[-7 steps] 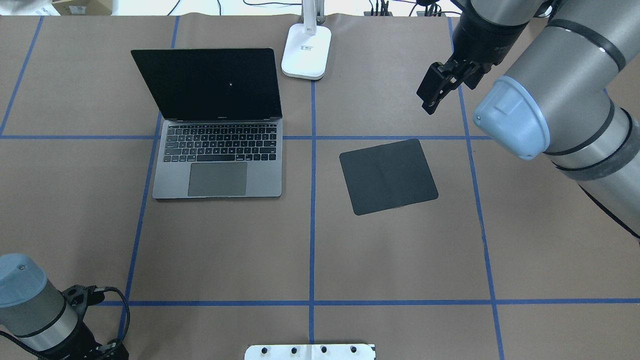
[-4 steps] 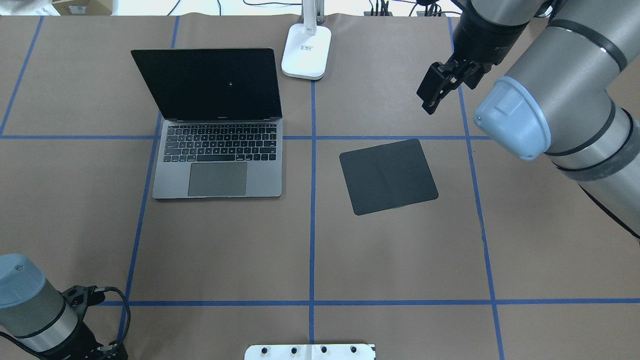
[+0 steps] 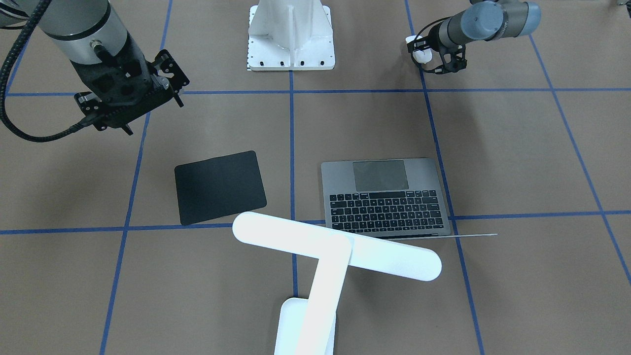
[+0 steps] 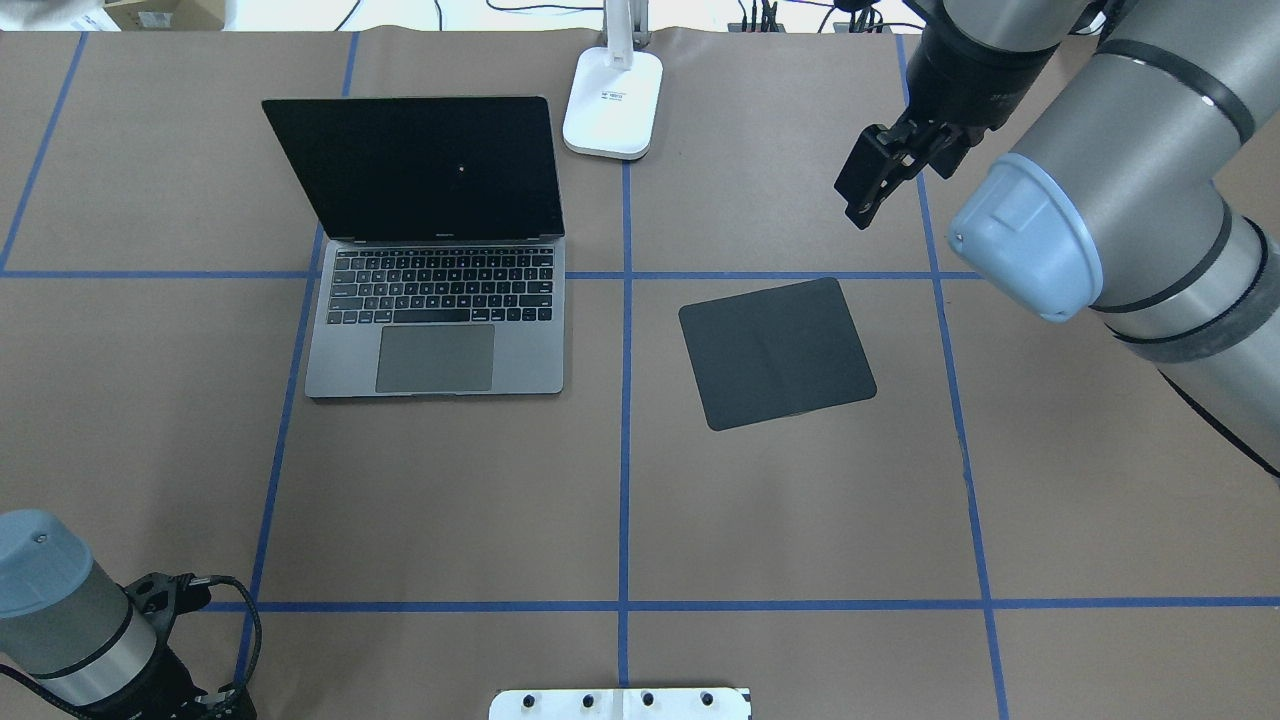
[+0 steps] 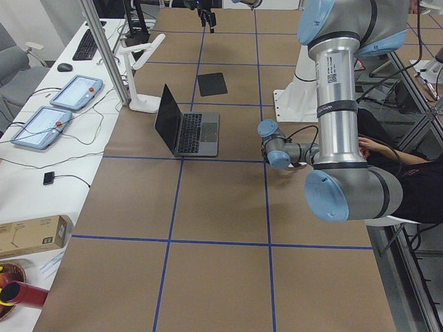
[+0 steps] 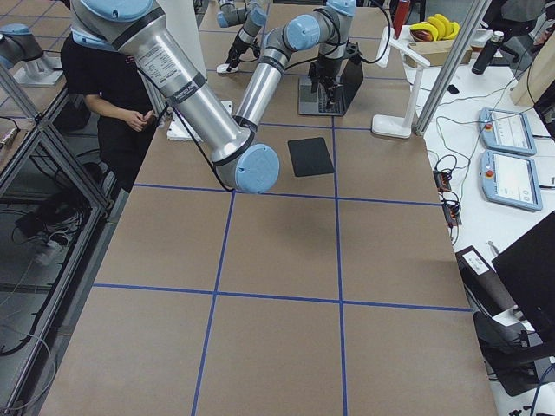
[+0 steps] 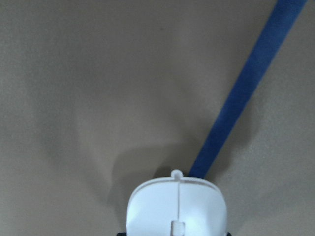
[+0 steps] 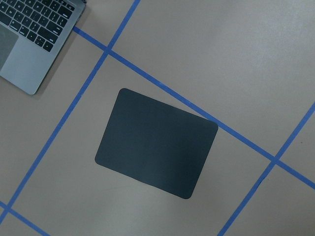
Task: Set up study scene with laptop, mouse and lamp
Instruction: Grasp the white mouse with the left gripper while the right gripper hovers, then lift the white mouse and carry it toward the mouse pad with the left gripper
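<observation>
Brown paper tabletop (image 4: 450, 500) with blue tape lines (image 4: 625, 500) bore the dark-grey metal laptop (image 4: 440, 340) at upper left overhead. Left hand (image 3: 420, 54), upper right front-facing, clasped the small glossy white oval mouse (image 7: 176, 209); the right hand was fully open.

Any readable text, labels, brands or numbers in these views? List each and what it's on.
Nothing can be read for certain.
Lamp: sticker on the base, print too small.
Laptop: key lettering and the mark under the screen, too small.
Left arm: label on its tube, blurred.
</observation>
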